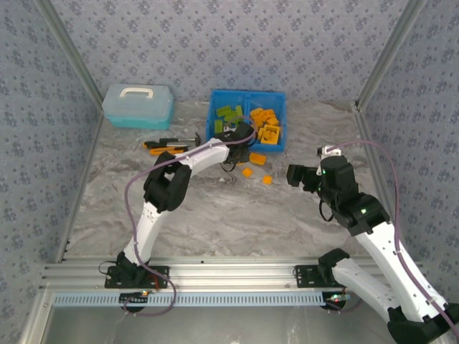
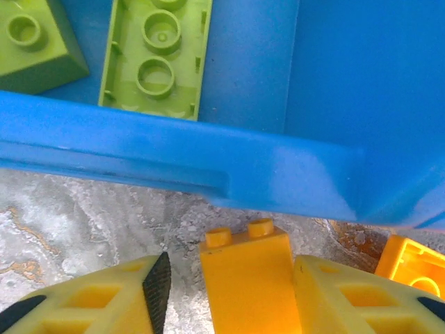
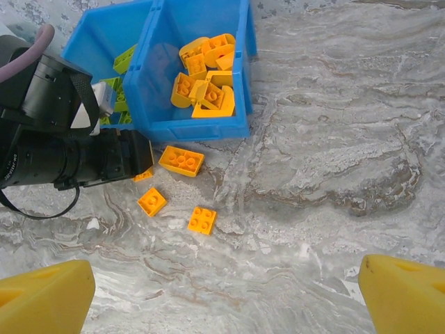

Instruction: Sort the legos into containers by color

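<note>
Left gripper (image 2: 226, 299) straddled a small orange plastic brick (image 2: 247, 278) just outside the bright blue plastic divided bin (image 2: 174, 149), jaws apart, one pad (image 2: 157, 292) not touching. Right gripper (image 3: 222, 303) gaped empty. Lime-green bricks (image 2: 156, 56) and orange bricks (image 3: 205, 87) lay sorted inside the bin; loose orange ones (image 3: 201, 219) remained outside it.

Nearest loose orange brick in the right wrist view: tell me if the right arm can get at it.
Probably yes. The orange brick lies on bare table ahead of the open right hand; the left arm sits off to the side.
</note>
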You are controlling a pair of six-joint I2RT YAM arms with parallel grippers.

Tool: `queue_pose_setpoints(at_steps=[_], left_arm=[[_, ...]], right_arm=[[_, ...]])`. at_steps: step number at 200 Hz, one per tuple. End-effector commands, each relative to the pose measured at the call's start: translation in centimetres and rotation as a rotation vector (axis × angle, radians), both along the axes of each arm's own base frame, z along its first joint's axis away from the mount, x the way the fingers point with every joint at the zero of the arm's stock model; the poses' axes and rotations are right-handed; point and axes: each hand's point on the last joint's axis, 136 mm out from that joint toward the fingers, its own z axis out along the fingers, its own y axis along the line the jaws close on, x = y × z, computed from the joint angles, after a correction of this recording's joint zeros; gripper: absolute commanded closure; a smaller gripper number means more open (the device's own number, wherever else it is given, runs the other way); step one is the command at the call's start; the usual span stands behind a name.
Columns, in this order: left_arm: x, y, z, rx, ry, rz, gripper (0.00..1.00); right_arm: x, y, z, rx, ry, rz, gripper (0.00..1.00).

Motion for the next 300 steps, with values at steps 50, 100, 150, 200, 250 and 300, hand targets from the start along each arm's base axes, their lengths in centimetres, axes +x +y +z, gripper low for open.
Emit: queue_pose_setpoints(at_steps=[50,100,150,200,250,300], left_arm=[[-2.5,0.9,-1.1,0.04,0.071,-0.039,0.61],[-2.5,0.5,-1.2,0.059,0.061,-0.08,0.48],[-3.0,0.2,-2.3,0.073,0.082,-0.098,0.54],[-3.5,0.6,-0.3,0.065,0.056,-0.096,0.81],[-6.2,-0.7,8.7,0.022,-0.094,-0.165,0.89],[-5.1,-5.0,18.5,-0.036,-0.402,-0.253,0.89]], right_arm=[[0.4,-0.4,0.3,0.031,-0.001,-0.048,0.0],[0.5,-0.1,0.4,0.044,0.004,-0.044,0.0],[0.4,-0.4,0.4,0.035,0.008,-0.052,0.0],[0.5,-0.1,0.3,0.048,0.013,-0.048,0.0],[0.2,-0.2,0.6,0.053,0.018,-0.05,0.0],[-0.1,-0.3,1.3,0.068,0.003,-0.048,0.0]])
